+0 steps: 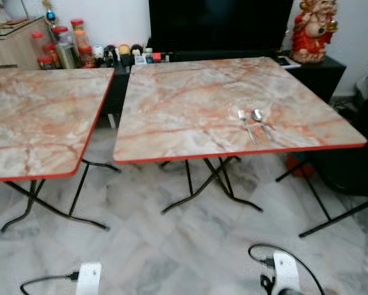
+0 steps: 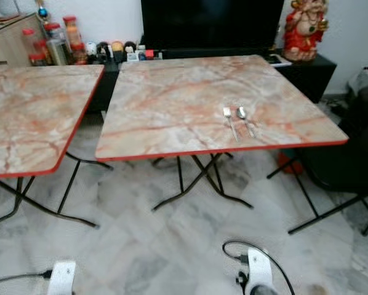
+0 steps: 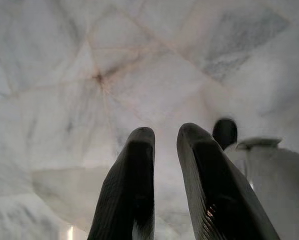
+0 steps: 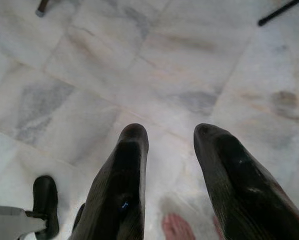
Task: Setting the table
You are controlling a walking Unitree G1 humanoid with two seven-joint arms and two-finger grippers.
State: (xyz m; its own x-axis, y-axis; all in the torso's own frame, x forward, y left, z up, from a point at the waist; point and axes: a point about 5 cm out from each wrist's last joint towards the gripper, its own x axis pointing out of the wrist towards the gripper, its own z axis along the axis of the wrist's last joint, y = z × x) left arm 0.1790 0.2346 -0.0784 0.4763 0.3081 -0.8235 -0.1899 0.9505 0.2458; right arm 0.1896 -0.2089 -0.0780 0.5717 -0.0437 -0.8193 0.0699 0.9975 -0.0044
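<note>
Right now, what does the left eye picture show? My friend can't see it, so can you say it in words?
A fork and spoon lie side by side near the front right of a marble-patterned folding table. A matching second table stands to its left, both on a pale marble floor, with a dark television behind.

Your left tool [image 3: 164,150] hangs low, pointing down at the floor, its two black fingers [image 3: 129,190] slightly parted with a narrow gap between the tips and nothing held. Your right tool [image 4: 169,145] hangs the same way, its fingers [image 4: 122,185] spread wider apart, also holding nothing. In the head views you see both wrists at the bottom edge: the left wrist [image 1: 88,278] and the right wrist [image 1: 285,273], each with a black cable looping off it.
</note>
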